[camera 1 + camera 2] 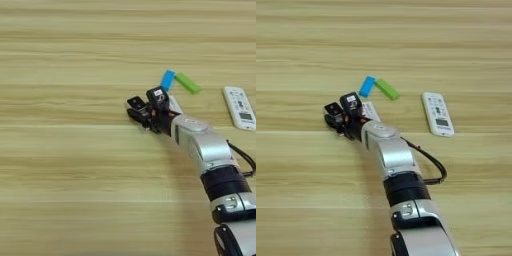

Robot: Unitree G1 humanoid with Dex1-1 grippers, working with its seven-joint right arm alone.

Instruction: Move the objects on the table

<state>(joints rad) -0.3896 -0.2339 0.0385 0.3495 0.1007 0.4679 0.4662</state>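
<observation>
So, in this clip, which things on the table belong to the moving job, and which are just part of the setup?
Belonging to the job:
- blue bar
- green bar, its end touching the blue bar
- white remote control
- flat white piece, partly hidden behind the gripper
- right gripper, fingers apart

Just there:
- black cable on the forearm
- table

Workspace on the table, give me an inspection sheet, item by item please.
Surface: light tan wooden table, horizontal grain.
Job's things: short blue bar and short green bar meeting at one end in a V; slim white remote control apart to their right; flat white piece partly hidden behind the black right gripper.
Clutter: nothing seen.
Grippers: right gripper low over the table, left of the bars; jaws apart.
Cables: black cable looping off the silver forearm.
Surroundings: nothing seen.
</observation>
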